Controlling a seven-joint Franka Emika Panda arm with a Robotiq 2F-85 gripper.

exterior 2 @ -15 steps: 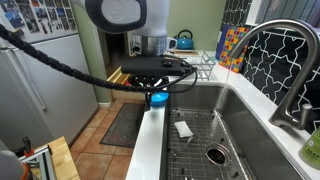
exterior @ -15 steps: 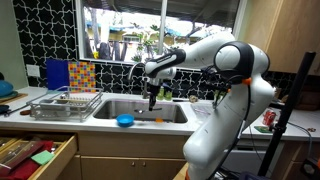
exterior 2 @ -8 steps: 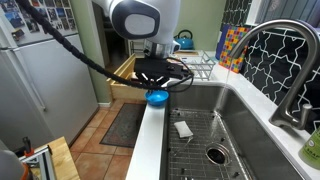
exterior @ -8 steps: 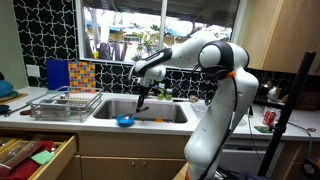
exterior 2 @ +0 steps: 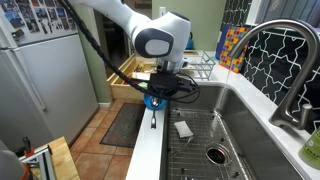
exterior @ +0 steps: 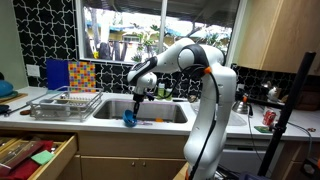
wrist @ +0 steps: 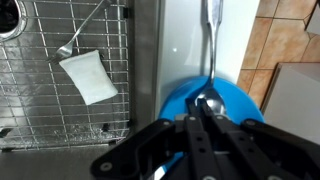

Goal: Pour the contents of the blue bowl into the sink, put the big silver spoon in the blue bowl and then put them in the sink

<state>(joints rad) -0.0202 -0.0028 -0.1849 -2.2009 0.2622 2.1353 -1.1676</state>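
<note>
— First, at the far left of the wrist view, what is shown?
— The sink (wrist: 147,70), its floor covered by a wire grid (wrist: 40,110). On the grid lie a long-handled utensil (wrist: 92,24) and, just right of it, a white rectangular packet (wrist: 88,77).
— And toward the centre?
— A pale strip of table (wrist: 185,50) borders the sink wall. The big silver spoon (wrist: 208,40) runs along it, its head inside the blue bowl (wrist: 240,100) and its handle projecting over the bowl's rim.
— What is the state of the claw?
— The claw (wrist: 200,118) is clenched on the silver spoon, fingers pinched together, with the spoon head just beside the tips. In an exterior view the bowl (exterior: 129,117) is tilted at the sink's front edge.
— And at the far right?
— Floor tiles (wrist: 285,30), beyond the table's edge.
</note>
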